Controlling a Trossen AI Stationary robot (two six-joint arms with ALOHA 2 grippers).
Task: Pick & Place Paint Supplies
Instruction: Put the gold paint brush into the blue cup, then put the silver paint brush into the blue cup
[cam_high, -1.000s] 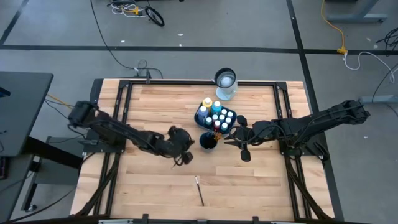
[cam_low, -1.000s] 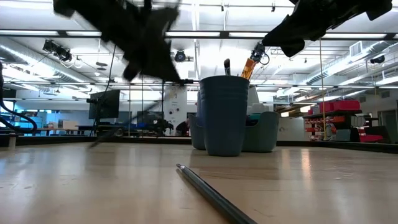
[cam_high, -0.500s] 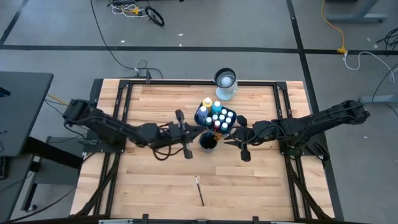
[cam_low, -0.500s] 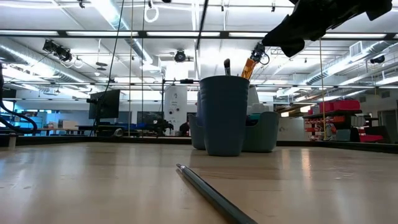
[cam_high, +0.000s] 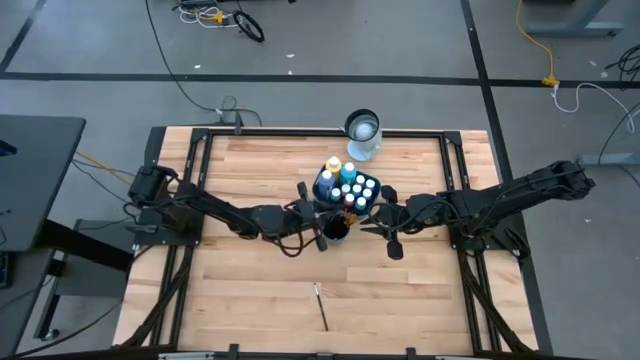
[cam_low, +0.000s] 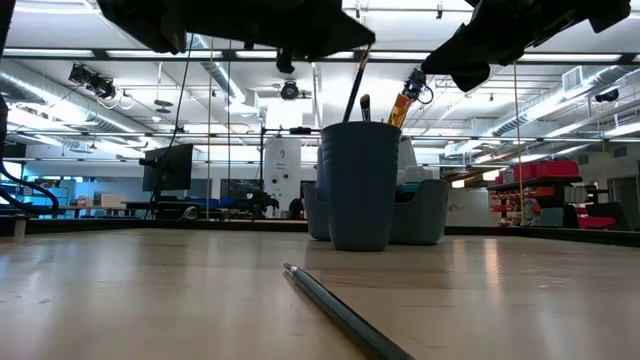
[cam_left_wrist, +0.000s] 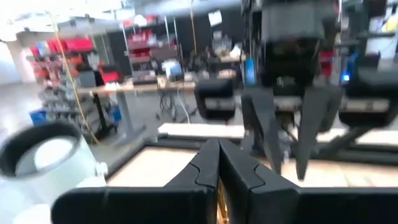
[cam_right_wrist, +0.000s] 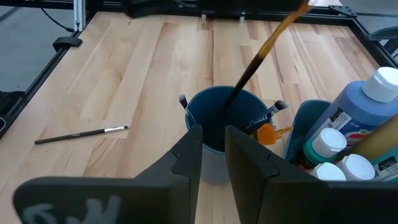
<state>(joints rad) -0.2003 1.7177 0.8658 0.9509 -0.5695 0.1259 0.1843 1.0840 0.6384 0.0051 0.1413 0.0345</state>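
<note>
- My left pincer (cam_high: 322, 226) sits just over the dark blue round plastic cup (cam_high: 336, 226), fingers pressed together on a thin dark-handled brush (cam_right_wrist: 264, 46) whose lower end is already inside the cup's mouth.
- My right pincer (cam_high: 372, 222) waits just on the cup's other side, its fingers a little apart and holding nothing that I can see.
- I judge the brush light, stiff and slick; a hold near the middle of the handle should keep it from swinging, and the bristles are best left untouched.
- A second thin brush (cam_high: 320, 305) lies flat on the pale wooden bench (cam_high: 250, 290), well apart from the cup toward the near edge; so low on the wood, it will be hard to nip.
- The small pale paint bottles (cam_high: 357, 187) stand in the blue caddy just beyond the cup.
- Half a second ago my left pincer was farther from the cup; now it reaches the rim, and the brush shows slanting above the cup in the low view.
</note>
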